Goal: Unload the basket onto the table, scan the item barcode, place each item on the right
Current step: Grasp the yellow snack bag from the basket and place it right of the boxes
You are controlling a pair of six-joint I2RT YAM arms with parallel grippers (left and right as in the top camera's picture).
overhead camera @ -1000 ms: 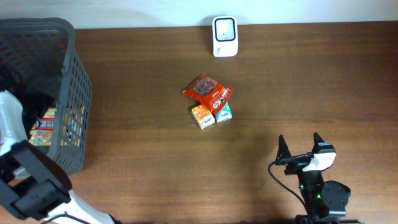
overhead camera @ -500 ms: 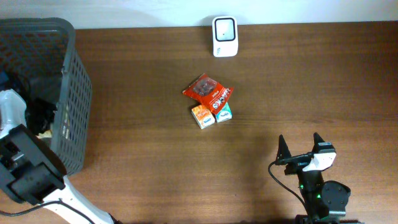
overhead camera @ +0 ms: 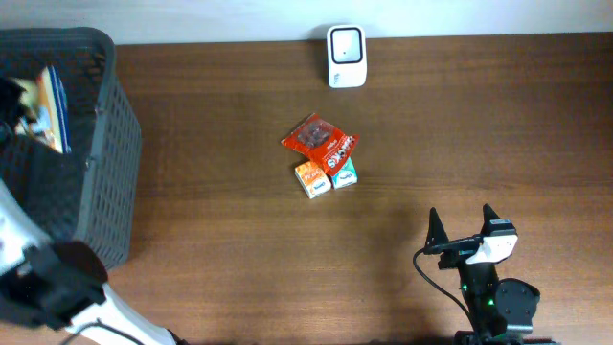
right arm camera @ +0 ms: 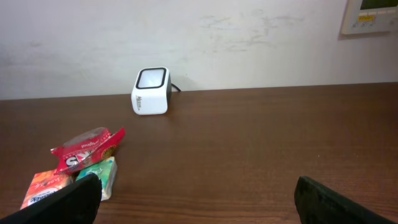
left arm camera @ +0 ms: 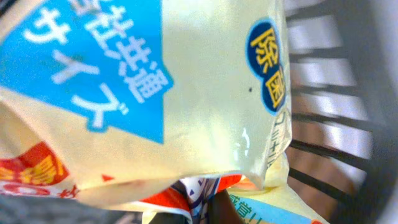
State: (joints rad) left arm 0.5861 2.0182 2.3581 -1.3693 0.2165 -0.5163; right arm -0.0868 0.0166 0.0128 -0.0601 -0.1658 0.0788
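Dark wood counter (overhead camera: 479, 115) runs under a pale wall, and at its left end the left hand (overhead camera: 17, 101) is inside the grey basket (overhead camera: 115, 144). A second ago that hand stood wide and low in the basket. It has since clamped down narrow and come up, and a cream-and-blue pouch (left arm camera: 186, 93) has come with it, now standing on edge against the hand near the basket's top rim. The pouch's printed face fills the wrist view, so I judge it pinched, though the fingers are hidden behind it. No barcode shows on the face turned to the camera. No other packets lie below the pouch, with the basket wall just beyond. Well away from the hand, at the counter's far edge, sits the white scanner (overhead camera: 345, 43). A red packet (overhead camera: 321, 142), an orange box (overhead camera: 311, 178) and a teal box (overhead camera: 344, 172) lie between. Farthest off, the right hand (overhead camera: 462, 218) is spread wide and holds nothing. The pick looks done; carrying the pouch across and turning its code to the scanner remains.
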